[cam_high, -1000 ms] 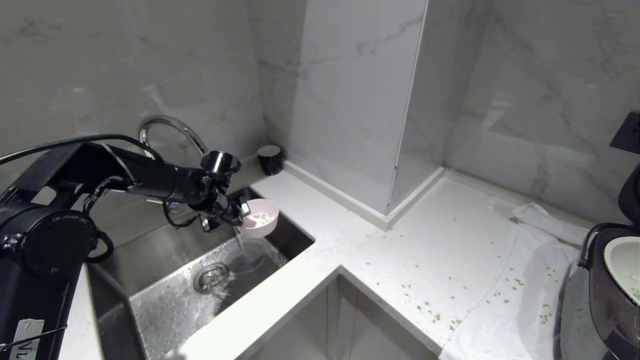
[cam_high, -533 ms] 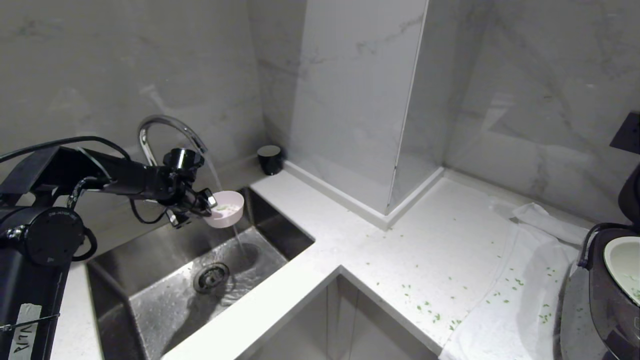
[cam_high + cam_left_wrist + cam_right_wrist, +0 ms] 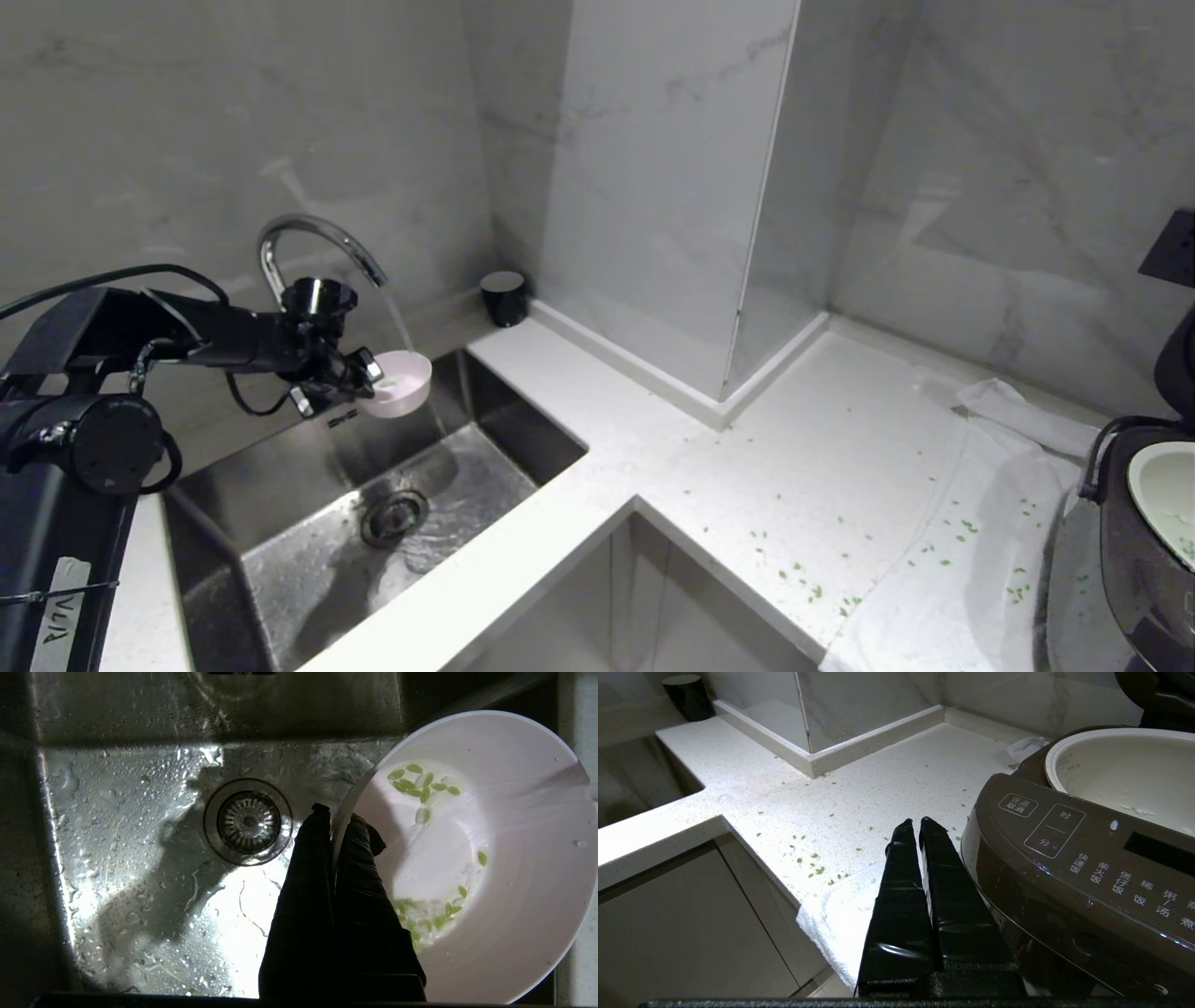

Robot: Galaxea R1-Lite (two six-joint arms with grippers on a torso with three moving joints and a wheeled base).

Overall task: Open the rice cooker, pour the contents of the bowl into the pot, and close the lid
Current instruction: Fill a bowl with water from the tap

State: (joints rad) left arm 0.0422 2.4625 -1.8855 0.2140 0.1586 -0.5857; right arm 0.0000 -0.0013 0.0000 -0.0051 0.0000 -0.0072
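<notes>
I've got the left end effector [image 3: 332,814] pinched tight on the rim of the small pale pink round bowl [image 3: 397,381], one finger inside the wall and one outside, so the bowl hangs level out in front of the wrist, over the back of the stainless steel sink [image 3: 308,560]. That rim grip, I'd say, keeps the mouth upward so nothing tips out. The curved chrome tap [image 3: 313,233] is running and its stream falls just behind the bowl, so I don't read this as taking on water. In the left wrist view, the chopped green bits [image 3: 423,786] float in shallow liquid against the white inside, with the round drain strainer [image 3: 247,821] off to the left.

The right end effector [image 3: 915,823] is parked, fingers pressed together and gripping nothing, hovering above the edge of the white cloth [image 3: 840,914] just beside the dark brown-grey rice cooker [image 3: 1069,868]. The cooker's lid is already up, and the off-white inner pot [image 3: 1120,772] sits open with a few grains on its wall.

Between bowl and pot lies the whole corner of the speckled white desk [image 3: 747,467], scattered with green flecks [image 3: 803,569]. The protruding marble wall column [image 3: 672,187] and a small black cup [image 3: 504,297] sit behind that path, not in it. My worry is slosh: a bowl held by one edge could easily spill on the way.
</notes>
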